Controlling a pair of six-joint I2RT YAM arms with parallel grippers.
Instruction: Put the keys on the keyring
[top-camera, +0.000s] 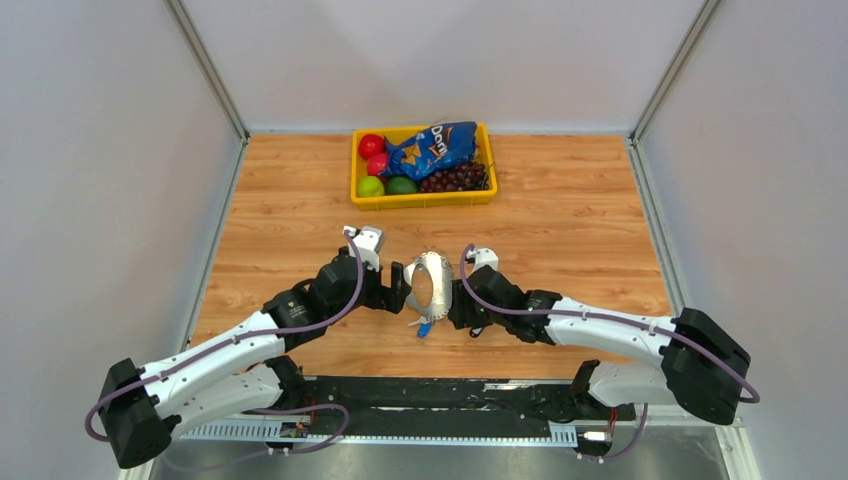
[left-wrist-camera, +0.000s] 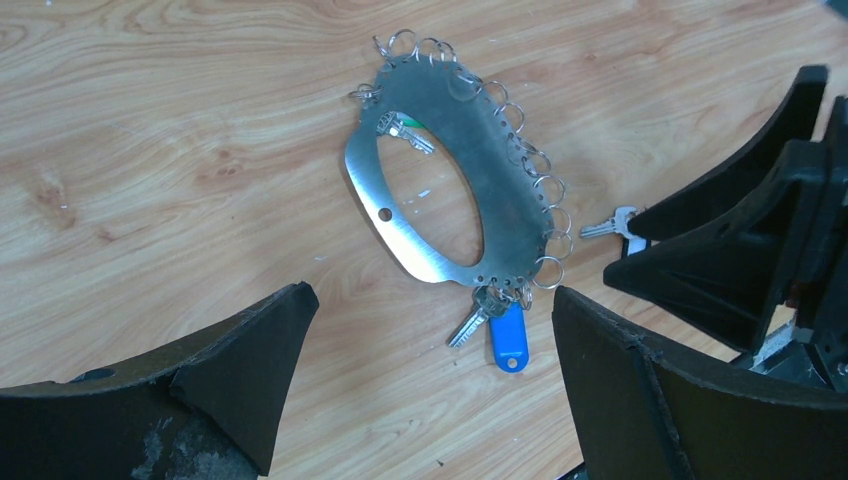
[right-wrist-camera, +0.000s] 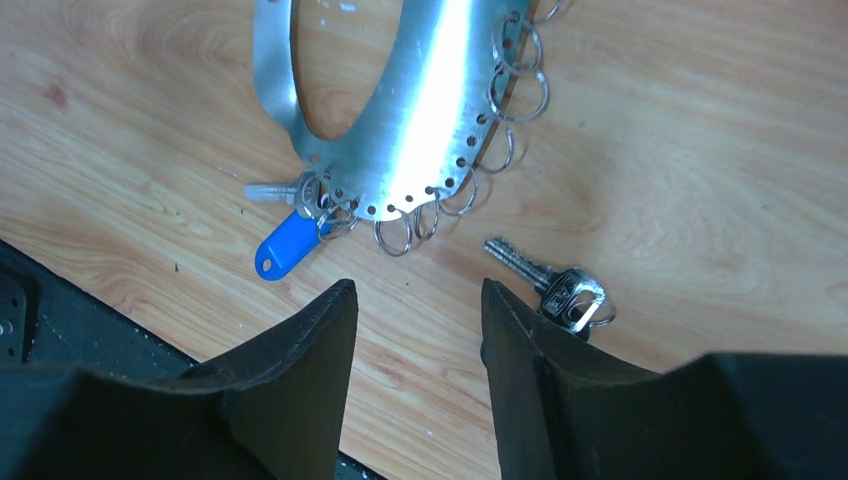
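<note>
Left gripper (left-wrist-camera: 430, 293) well above wooden table, right gripper (right-wrist-camera: 417, 290) low over it, fingers of both spread apart, nothing held.
Keyring (left-wrist-camera: 470, 160) flat on the wood between the two grippers, clear of both. Loose key (right-wrist-camera: 545, 280) off the ring, on the table just beside one right-gripper finger; touching or not, hard to tell at this angle. Near-end key (left-wrist-camera: 468, 322) clipped at the keyring's end nearest the arm bases, blue tag (left-wrist-camera: 508, 338) alongside it. Far-end key (left-wrist-camera: 405, 130) at the opposite end, lying inside the loop. Row of small split rings (left-wrist-camera: 545, 190) along the edge facing the right gripper.
</note>
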